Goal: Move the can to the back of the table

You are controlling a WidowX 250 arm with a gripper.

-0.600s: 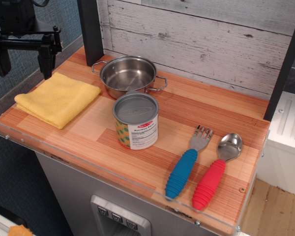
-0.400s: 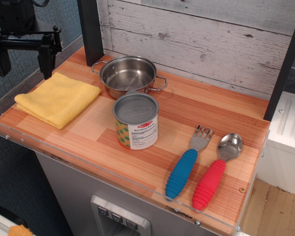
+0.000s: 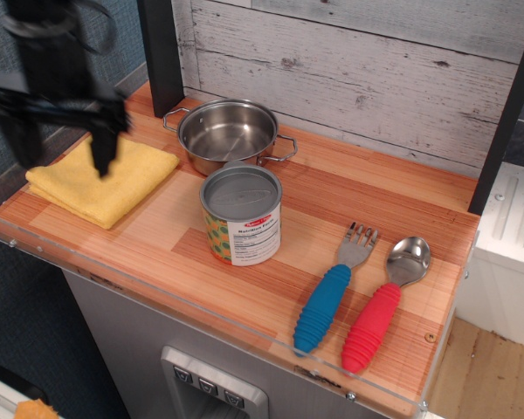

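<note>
Now, left to right across the table:

My gripper [image 3: 61, 153]: blurred at the far left, hanging over the yellow cloth; my two fingers point down and stand wide apart, with nothing between them.

Yellow cloth [image 3: 105, 179]: folded, lying flat at the left end of the table, partly behind my fingers.

Dark post [image 3: 162, 52]: upright at the back left corner, just behind the pot.

Steel pot [image 3: 227, 133]: two-handled, open, sitting at the back near the plank wall, to the right of the cloth.

Can [image 3: 241, 215]: upright near the middle of the table, grey lid up, white label with a red logo facing the front and a green-orange pattern on its left side; it stands just in front of the pot, so close I cannot tell whether they touch, and well apart from my gripper.

Blue-handled fork [image 3: 332, 292]: lying right of the can, tines toward the back, handle toward the front edge.

Red-handled spoon [image 3: 380, 310]: lying just beside the fork on its right, bowl toward the back.

Table [image 3: 367, 209]: light and reddish-brown planks with a clear rim along the front, backed by a whitewashed plank wall [image 3: 375, 70].
</note>
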